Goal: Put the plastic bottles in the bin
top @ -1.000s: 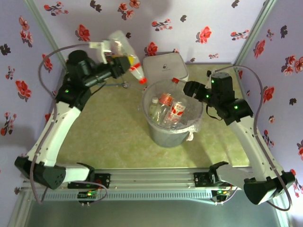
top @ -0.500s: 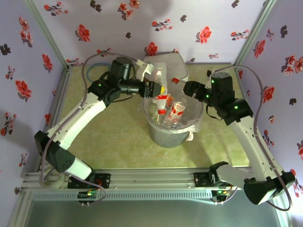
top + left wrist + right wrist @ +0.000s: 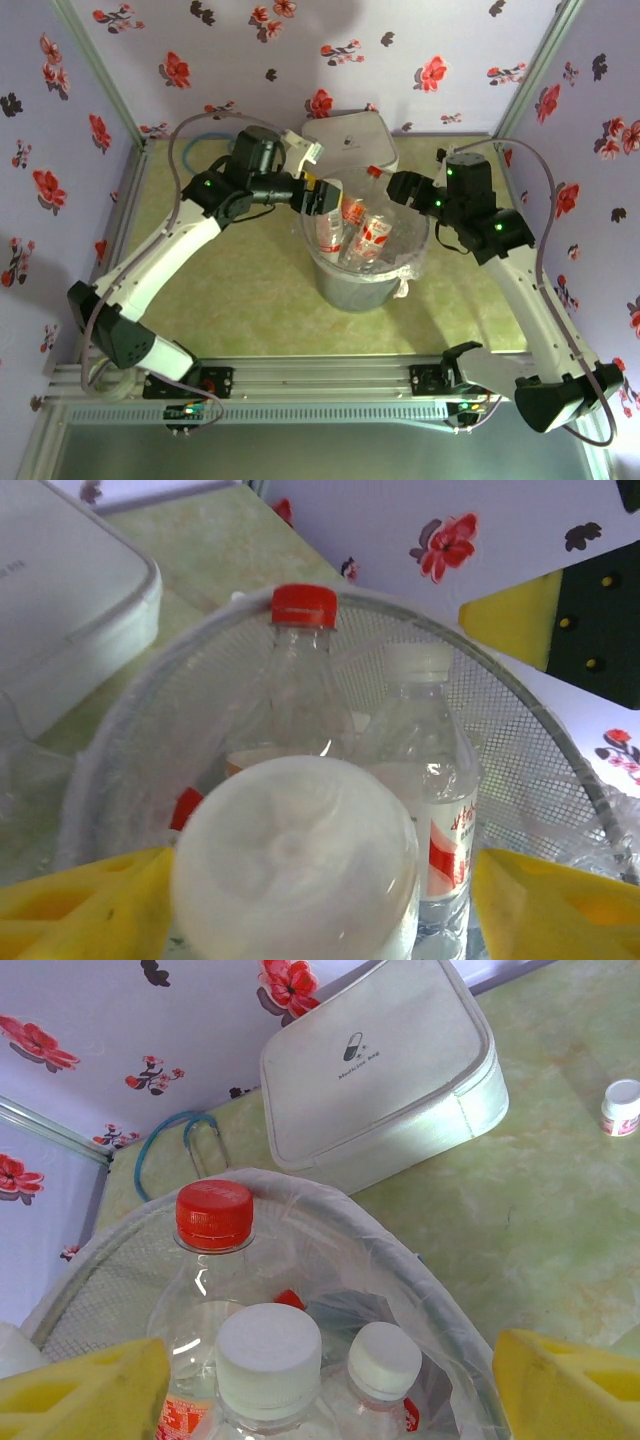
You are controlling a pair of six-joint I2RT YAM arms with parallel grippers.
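Hovering over the bin (image 3: 355,288), left jaws parted around a bottle (image 3: 295,865), right jaws wide, empty.

We found little to read. On the lid of the white box (image 3: 380,1070), in the right wrist view, we saw a small dark capsule sign (image 3: 350,1052) and under it a line of tiny grey print (image 3: 358,1064) that seemed to begin "Medicine"; the rest was too small to make out. In the left wrist view that lid carried faint grey lettering at the picture's edge, unreadable. The white-capped bottle (image 3: 425,770) in the bin (image 3: 520,745) bore a white-and-red label (image 3: 455,830) with red characters we could not read. The small white jar (image 3: 621,1107) on the bench (image 3: 500,1210) showed a reddish mark, too blurred to read.
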